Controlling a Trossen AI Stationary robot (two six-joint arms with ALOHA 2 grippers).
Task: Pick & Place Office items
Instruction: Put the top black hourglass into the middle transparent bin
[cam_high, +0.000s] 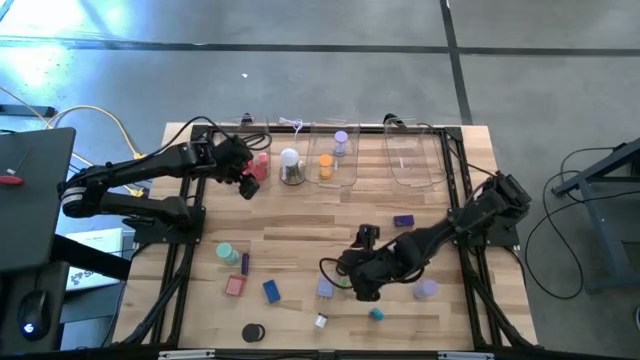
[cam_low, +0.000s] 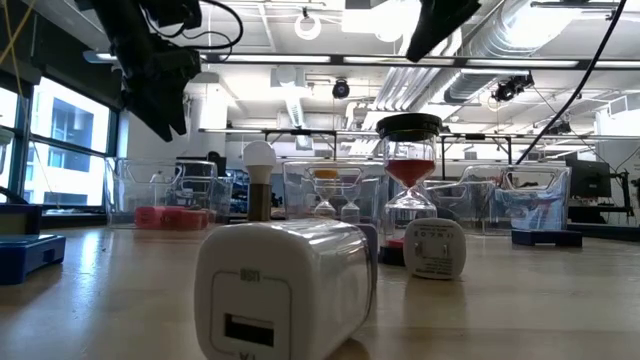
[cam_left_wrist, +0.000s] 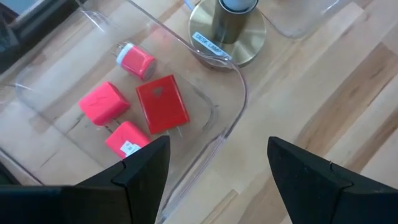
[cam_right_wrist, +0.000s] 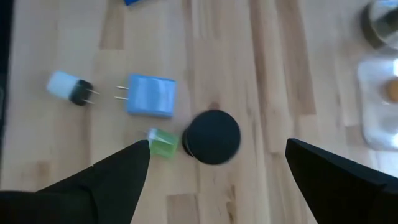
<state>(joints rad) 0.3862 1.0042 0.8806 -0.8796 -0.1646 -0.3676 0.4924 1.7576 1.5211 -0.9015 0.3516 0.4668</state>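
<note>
My left gripper (cam_high: 248, 183) (cam_left_wrist: 217, 146) hangs open above the near rim of a clear bin (cam_left_wrist: 239, 93) at the table's far left. Several red pieces (cam_left_wrist: 161, 102) lie in this bin. My right gripper (cam_high: 363, 288) (cam_right_wrist: 217, 146) hangs open above the table's near middle and holds nothing. Below it lie a light blue plug block (cam_right_wrist: 150, 95), a white and black plug (cam_right_wrist: 69, 87), a small green piece (cam_right_wrist: 163, 142) and a black round top (cam_right_wrist: 211, 137). More pieces lie at the near left: a teal cylinder (cam_high: 227, 252), a pink square (cam_high: 235, 285), a blue block (cam_high: 271, 291) and a black disc (cam_high: 253, 332).
A white dome lamp (cam_high: 291, 162) on a brass base (cam_left_wrist: 227, 31) stands beside the red bin. More clear bins (cam_high: 412, 160) line the far edge, one holding an orange piece (cam_high: 326, 165). An hourglass (cam_low: 410, 170) and a white charger (cam_low: 285, 285) stand on the near table.
</note>
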